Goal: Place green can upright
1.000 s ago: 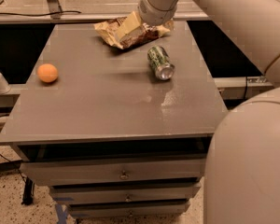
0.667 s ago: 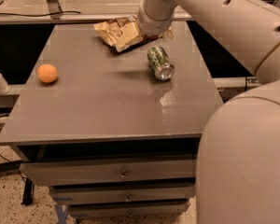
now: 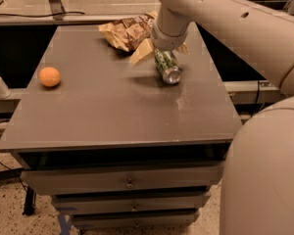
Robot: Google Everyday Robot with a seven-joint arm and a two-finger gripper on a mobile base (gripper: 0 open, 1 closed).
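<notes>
The green can [image 3: 167, 66] lies on its side on the dark grey tabletop [image 3: 108, 106], right of the middle, its silver end facing the front right. My gripper [image 3: 162, 50] is at the end of the pale arm that reaches down from the upper right. It sits right over the can's far end, and the wrist hides most of it. The can's far end is covered by the wrist.
A crumpled tan snack bag [image 3: 130, 31] lies just behind and left of the can, touching the wrist area. An orange ball [image 3: 49, 76] sits near the left edge. The tabletop tops a drawer cabinet [image 3: 130, 183]. My arm's large body fills the right side.
My arm has come forward and down from over the snack bag to the can's far end. The can and the orange ball have not moved.
</notes>
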